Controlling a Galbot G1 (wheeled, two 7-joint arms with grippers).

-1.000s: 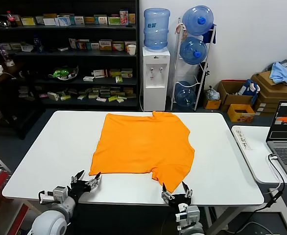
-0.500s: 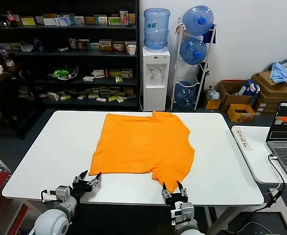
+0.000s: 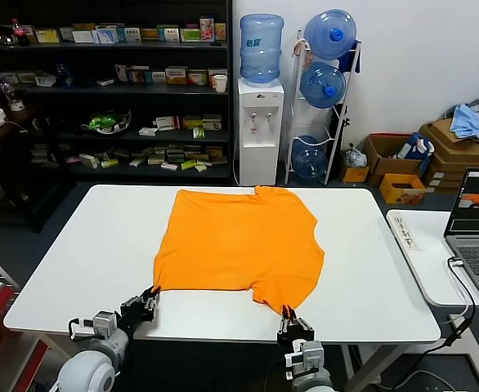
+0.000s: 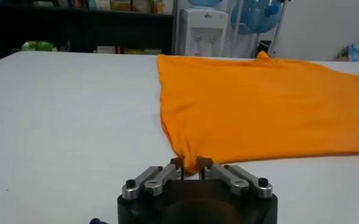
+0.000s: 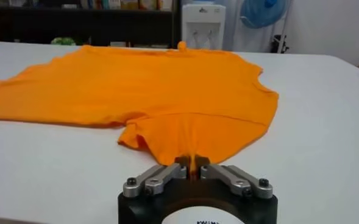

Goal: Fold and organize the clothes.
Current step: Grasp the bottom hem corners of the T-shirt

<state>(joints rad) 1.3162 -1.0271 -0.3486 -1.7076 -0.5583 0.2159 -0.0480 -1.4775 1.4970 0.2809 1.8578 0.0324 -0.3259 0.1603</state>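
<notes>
The orange T-shirt [image 3: 239, 245] lies spread flat on the white table [image 3: 84, 245], neck toward the right, no lettering showing. My left gripper [image 3: 150, 299] is at the near left corner of the shirt, shut on that corner of the hem [image 4: 190, 164]. My right gripper [image 3: 289, 318] is at the near right of the shirt, shut on the tip of the near sleeve [image 5: 192, 162]. Both grippers sit low at the table's front edge. The shirt also shows in the left wrist view [image 4: 264, 103] and the right wrist view [image 5: 167, 91].
A second white table with a laptop [image 3: 476, 220] and a white power strip [image 3: 405, 230] stands to the right. Shelves [image 3: 100, 90], a water dispenser [image 3: 260, 122] and cardboard boxes [image 3: 403, 167] stand beyond the far edge.
Both grippers went from open just short of the shirt to shut on it: left on the near left corner, right on the near sleeve tip.
</notes>
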